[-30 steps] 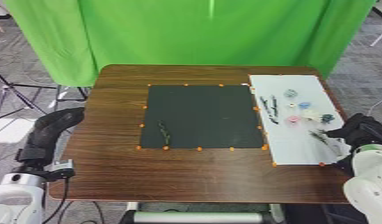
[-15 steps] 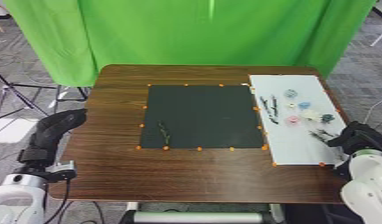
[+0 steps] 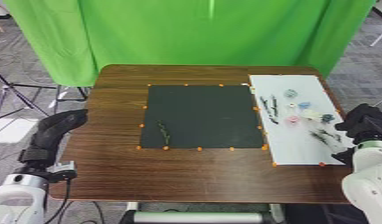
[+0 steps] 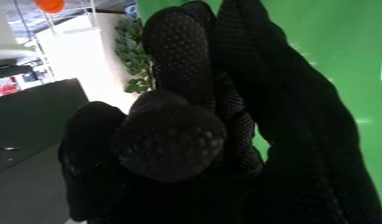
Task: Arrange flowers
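In the head view, my right hand (image 3: 367, 122) is at the white sheet's right edge, its fingers relaxed and holding nothing visible. The right wrist view shows the same hand (image 4: 303, 110) with some fingers extended. My left hand (image 3: 59, 124) rests open beyond the table's left edge. A green sprig (image 3: 164, 133) lies on the black mat (image 3: 205, 110). The white sheet (image 3: 290, 152) bears two dark stems (image 3: 274, 106), leafy sprigs (image 3: 322, 136), a pink flower (image 3: 292, 119), a blue one (image 3: 305, 105), a cream one (image 3: 310, 114), a dark teal one (image 3: 327, 118) and a pale green one (image 3: 290, 93).
Orange markers (image 3: 200, 148) line the mat and sheet on the brown table (image 3: 170, 172). A green curtain (image 3: 196, 35) hangs behind the far edge. A tripod (image 3: 10, 87) stands on the floor at the left.
My right hand has risen slightly beside the leafy sprigs, uncovering more of them. My left hand has barely moved.
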Robot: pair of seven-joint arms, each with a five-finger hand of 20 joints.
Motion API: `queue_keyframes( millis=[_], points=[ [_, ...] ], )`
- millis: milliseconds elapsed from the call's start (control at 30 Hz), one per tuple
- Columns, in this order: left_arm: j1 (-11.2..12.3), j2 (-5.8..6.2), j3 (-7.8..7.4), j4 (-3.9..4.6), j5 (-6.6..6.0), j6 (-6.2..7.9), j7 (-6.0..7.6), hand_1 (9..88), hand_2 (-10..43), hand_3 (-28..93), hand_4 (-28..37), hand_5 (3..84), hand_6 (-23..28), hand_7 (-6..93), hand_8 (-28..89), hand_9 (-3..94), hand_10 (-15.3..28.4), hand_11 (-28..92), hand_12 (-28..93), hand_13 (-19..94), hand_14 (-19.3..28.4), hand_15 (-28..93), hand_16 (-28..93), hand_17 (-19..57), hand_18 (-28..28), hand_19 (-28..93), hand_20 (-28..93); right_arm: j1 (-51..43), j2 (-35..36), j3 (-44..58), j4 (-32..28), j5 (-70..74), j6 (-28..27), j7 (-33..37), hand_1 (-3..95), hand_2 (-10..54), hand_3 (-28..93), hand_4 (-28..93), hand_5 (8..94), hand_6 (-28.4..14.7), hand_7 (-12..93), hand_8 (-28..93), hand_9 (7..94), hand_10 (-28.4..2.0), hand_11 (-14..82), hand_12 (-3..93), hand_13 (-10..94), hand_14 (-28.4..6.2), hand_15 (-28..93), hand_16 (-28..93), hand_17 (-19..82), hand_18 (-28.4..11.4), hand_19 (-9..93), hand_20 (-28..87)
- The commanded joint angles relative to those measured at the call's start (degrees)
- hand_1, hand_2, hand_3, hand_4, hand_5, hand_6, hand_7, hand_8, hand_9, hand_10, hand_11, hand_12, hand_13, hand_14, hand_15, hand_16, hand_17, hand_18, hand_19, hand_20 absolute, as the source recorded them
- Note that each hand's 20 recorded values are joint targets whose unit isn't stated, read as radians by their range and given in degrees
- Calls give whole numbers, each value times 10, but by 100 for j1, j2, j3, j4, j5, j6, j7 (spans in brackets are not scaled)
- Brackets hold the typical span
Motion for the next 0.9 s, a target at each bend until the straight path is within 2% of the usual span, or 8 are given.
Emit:
queue_keyframes(
  millis=[33,100,233,500,767,833,867,900],
  points=[
    [-3,47,3,-8,-12,-105,-57,279,-90,611,-193,457,37,192,-79,431,131,232,157,358,162,152,41,51,103,59,141,83,50,64,231,-6,-831,189,481,-95,551,-96,729,-39,254,109,867,-126,310,271,937,-22,508,296,690,-73,928,338],
    [2,46,-9,-11,-11,-107,-55,279,-90,612,-193,457,37,192,-79,431,131,232,158,358,162,152,41,51,103,59,140,74,38,102,281,80,-933,226,395,-95,584,-101,683,-41,201,-52,823,-149,235,251,937,-30,472,319,682,-72,923,339],
    [20,33,-16,-17,-10,-128,-51,280,-91,612,-192,457,36,192,-79,431,131,232,158,358,162,151,40,51,103,59,140,44,2,192,273,242,-1288,241,339,-95,557,-104,630,-59,125,-60,770,-173,133,203,937,-35,448,329,679,-69,915,336],
    [-2,36,-12,-15,4,-165,-56,282,-92,611,-192,456,37,191,-79,431,131,231,159,358,162,149,41,51,103,58,140,58,-23,147,231,501,-1684,213,311,-95,514,-110,615,-74,84,-49,747,-186,100,159,937,-37,446,320,679,-69,911,335],
    [5,16,-5,-20,5,-179,-69,283,-93,611,-191,456,36,192,-79,431,131,231,160,359,162,151,41,51,103,59,140,158,-25,-120,308,480,-1645,226,434,-95,530,-122,688,-57,124,-60,860,-148,133,172,937,-27,506,269,698,-68,916,326],
    [6,20,-11,-21,6,-182,-69,284,-93,611,-190,456,36,192,-79,431,131,231,159,359,162,151,41,51,103,59,140,129,-19,-157,332,468,-1435,250,484,-95,544,-135,716,-49,143,-64,877,-140,142,175,937,-24,521,252,707,-65,917,318],
    [-4,28,-6,-17,6,-181,-68,284,-93,611,-190,456,36,193,-79,431,130,230,159,359,163,151,41,51,103,58,140,99,-17,-171,341,376,-1221,218,496,-95,545,-143,721,-48,146,-52,880,-139,143,176,937,-22,526,247,709,-65,917,316],
    [-12,32,-7,-11,-7,-183,-70,284,-92,610,-190,456,36,192,-79,431,131,230,159,360,163,152,41,51,103,59,140,89,0,-188,344,325,-1062,207,553,-95,482,-123,737,-51,141,45,894,-133,144,196,937,-20,535,234,713,-64,918,311]
  ],
)
